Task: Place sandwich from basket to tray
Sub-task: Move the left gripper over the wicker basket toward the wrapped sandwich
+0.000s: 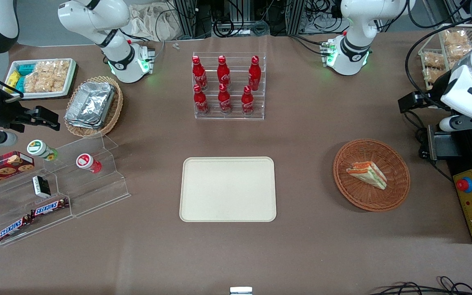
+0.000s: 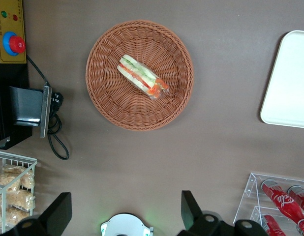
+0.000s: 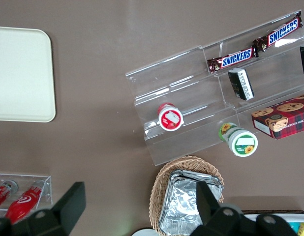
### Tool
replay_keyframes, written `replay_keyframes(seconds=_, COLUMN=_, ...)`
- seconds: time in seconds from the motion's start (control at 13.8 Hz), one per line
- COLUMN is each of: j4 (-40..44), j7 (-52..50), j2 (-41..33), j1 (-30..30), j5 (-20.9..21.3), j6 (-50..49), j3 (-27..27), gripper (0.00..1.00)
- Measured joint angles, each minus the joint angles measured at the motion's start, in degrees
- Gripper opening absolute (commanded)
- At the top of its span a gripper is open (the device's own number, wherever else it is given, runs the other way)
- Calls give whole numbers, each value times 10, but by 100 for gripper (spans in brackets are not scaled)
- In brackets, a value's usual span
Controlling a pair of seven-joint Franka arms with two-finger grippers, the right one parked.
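**Sandwich waiting in the basket, my gripper high and spread wide**

My gripper (image 2: 123,214) hung well above the table at the working arm's end, its two fingers (image 2: 57,212) set far apart with nothing between them. From the wrist camera I looked straight down on the round reddish-brown wicker basket (image 2: 108,105), and the wedge sandwich (image 2: 142,77) lay in it on its side, a little off the middle, wrapped in clear film. In the front view the sandwich (image 1: 367,173) rested inside the basket (image 1: 395,194), and the cream tray (image 1: 228,189) sat bare and well apart from it, toward the middle of the table.

What worried me was the grasp itself. The wedge lay at a slant to my fingers, so I judged that if I came down without turning my wrist I would catch it corner to corner and it would twist out. The bread looked soft, and the film looked slick: too hard a squeeze could crush the layers, too light a one could let it slide during the carry. The basket wall was low but raised, so a finger descending close to the rim could snag the weave and drag the light basket along. The rack of cola bottles (image 1: 224,84) stood farther from the front camera than the tray, and I thought a loose swing could clip it
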Motion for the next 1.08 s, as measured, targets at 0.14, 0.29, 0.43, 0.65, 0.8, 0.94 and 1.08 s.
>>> replay_keyframes(seconds=0.14, j4=1, j7=0, j2=0, j1=0, j5=0, j6=0, j3=1, gripper=100)
replay_keyframes(seconds=0.29, j4=1, j7=-2, j2=0, j1=1, j5=0, j6=0, j3=3, gripper=100)
replay_keyframes(seconds=0.43, j4=0, j7=-9, j2=4, j1=2, j5=0, j6=-6, j3=4, gripper=100)
replay_keyframes(seconds=0.65, j4=-22, j7=-26, j2=11, j1=1, j5=0, j6=-8, j3=4, gripper=100)
replay_keyframes(seconds=0.8, j4=-47, j7=-59, j2=12, j1=1, j5=0, j6=6, j3=4, gripper=100)
replay_keyframes(seconds=0.94, j4=-85, j7=-92, j2=8, j1=1, j5=0, j6=44, j3=3, gripper=100)
replay_keyframes(seconds=1.08, j4=-131, j7=-137, j2=5, j1=1, j5=0, j6=93, j3=3, gripper=100)
